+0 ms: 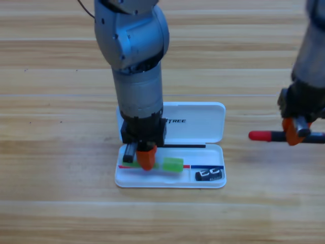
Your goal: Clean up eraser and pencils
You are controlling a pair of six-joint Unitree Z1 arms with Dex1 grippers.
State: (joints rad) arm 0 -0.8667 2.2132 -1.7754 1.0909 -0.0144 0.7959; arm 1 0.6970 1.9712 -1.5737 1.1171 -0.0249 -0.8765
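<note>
the high view shows the left gripper (144,156) pointing down into the white case (203,127), its orange jaws seemingly closed around the light-green stick (172,164), which juts out to its right in the long tray, while the eraser (209,175) lies further right in the small corner compartment. the right gripper (295,133), well to the right of the case, grips the red-and-black pen (266,135) at its middle. to place it well, it should probably keep the pen level and parallel to the long tray.
</note>
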